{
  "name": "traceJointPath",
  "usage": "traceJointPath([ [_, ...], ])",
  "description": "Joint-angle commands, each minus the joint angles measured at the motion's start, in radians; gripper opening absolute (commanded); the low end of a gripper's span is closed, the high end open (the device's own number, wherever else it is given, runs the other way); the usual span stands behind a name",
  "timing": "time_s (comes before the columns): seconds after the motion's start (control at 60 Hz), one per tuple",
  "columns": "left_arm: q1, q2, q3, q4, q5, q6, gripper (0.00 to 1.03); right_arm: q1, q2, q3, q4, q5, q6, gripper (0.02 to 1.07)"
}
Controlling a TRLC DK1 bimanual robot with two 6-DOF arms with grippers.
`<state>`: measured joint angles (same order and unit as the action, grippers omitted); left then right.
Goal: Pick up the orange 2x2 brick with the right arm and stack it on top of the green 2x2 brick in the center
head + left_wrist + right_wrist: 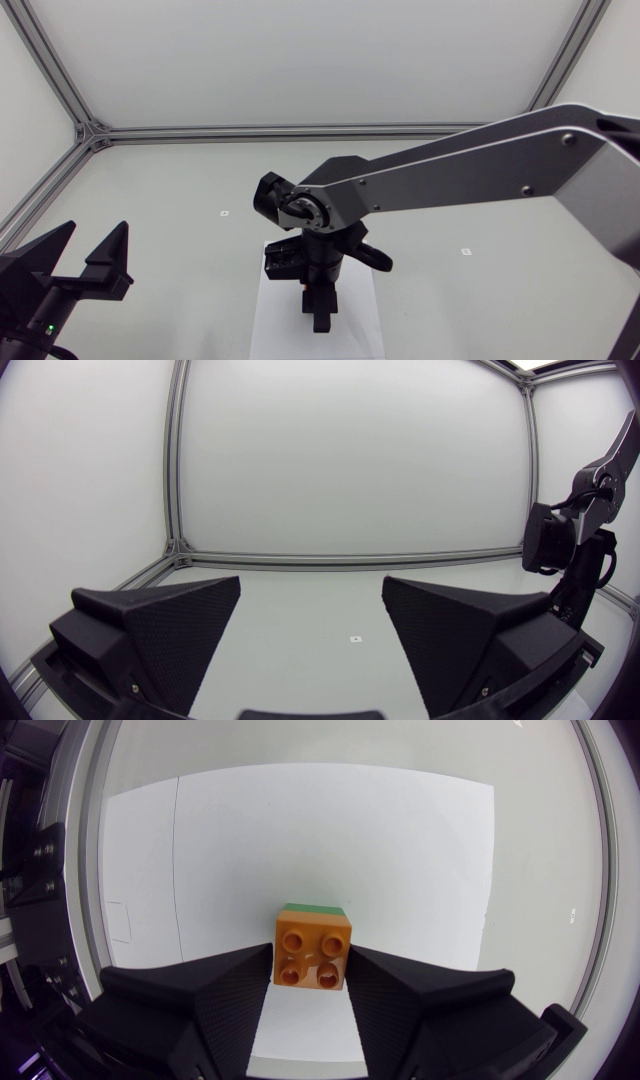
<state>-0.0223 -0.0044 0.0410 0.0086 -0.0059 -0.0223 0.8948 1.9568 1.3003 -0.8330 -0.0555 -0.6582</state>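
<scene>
Left hand (97,235) standing spread; right hand (320,322) pinching orange brick (313,952)

Left hand is raised well above the surface (150,200), pointing sideways, gripping nothing. Right hand is pointing down over the white sheet (300,840) at centre. The orange brick is sitting atop the green brick (314,908), fingers pressing both its sides.

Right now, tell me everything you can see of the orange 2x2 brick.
The orange 2x2 plastic brick is square and glossy, with four round studs on top, each with a darker hollow centre. It sits level, studs up, between the black fingers of the right hand, which appear to touch two opposite sides. A strip of a green brick shows past its far edge, apparently beneath it; whether they are fully pressed together cannot be told. Both are over a white sheet.
</scene>
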Motion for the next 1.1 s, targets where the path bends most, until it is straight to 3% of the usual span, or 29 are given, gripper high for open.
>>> traceJointPath([
  [0.0, 0.002, -0.008, -0.041, -0.015, 0.004, 0.013, 0.99, -0.005, 0.025, -0.024, 0.002, 0.003, -0.008, 0.49],
  [0.067, 0.002, -0.008, -0.041, -0.015, 0.004, 0.013, 0.99, -0.008, 0.028, -0.024, 0.002, 0.002, -0.014, 0.45],
  [1.083, 0.002, -0.008, -0.041, -0.015, 0.004, 0.013, 0.99, -0.013, 0.016, -0.052, 0.000, 0.003, -0.057, 0.45],
])
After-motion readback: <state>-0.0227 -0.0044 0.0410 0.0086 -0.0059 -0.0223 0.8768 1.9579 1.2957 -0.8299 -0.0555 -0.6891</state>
